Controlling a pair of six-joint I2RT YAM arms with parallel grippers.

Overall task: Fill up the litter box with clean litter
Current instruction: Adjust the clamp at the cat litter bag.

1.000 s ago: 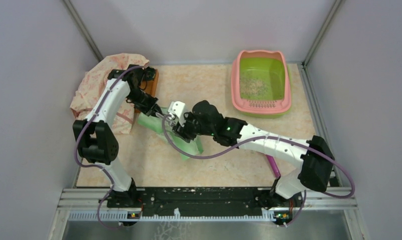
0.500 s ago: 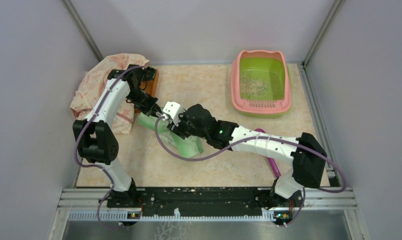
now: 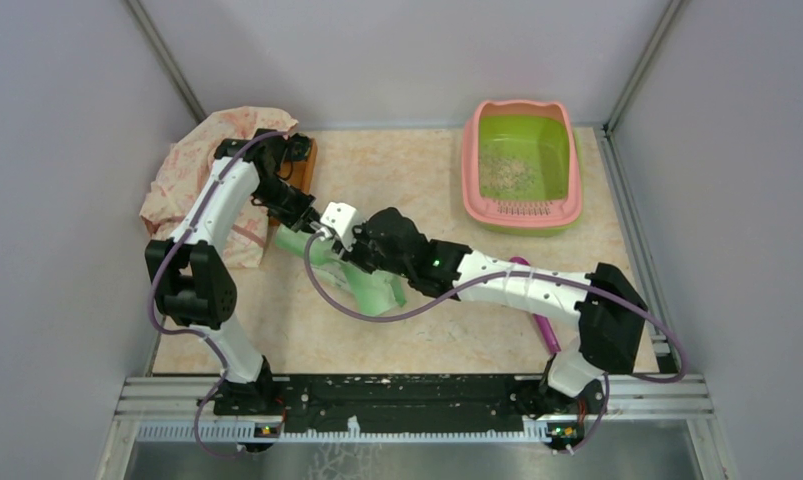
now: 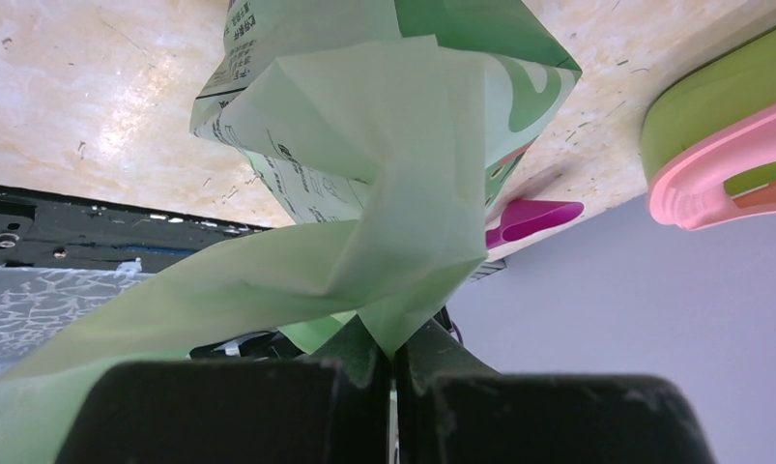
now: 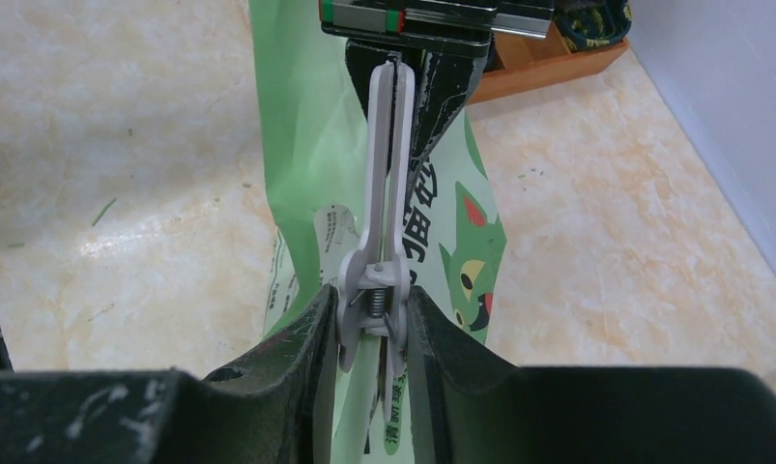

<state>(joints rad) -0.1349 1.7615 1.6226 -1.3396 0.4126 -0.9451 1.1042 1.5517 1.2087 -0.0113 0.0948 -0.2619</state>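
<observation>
The litter box (image 3: 474, 172), pink-rimmed with a lime-green basin, stands at the back right; it also shows in the left wrist view (image 4: 722, 155). A thin patch of clean litter (image 3: 507, 176) lies in its basin. A light green printed bag (image 3: 369, 285) lies mid-table. My left gripper (image 4: 393, 353) is shut on the bag's twisted top (image 4: 364, 145). A white spring clip (image 5: 384, 242) sits on the bag. My right gripper (image 5: 372, 300) is pressed against the clip's handles on both sides. In the top view the right gripper (image 3: 349, 243) meets the left gripper (image 3: 305, 217) over the bag.
A purple scoop (image 3: 544, 325) lies partly under the right arm. A brown wooden tray (image 3: 305, 160) and a crumpled patterned cloth (image 3: 192, 170) are at the back left. Grey walls close in the table on three sides.
The right arm has slid left toward the bag's top, and its jaws have narrowed onto the white clip. The left arm has held still with the bag.
</observation>
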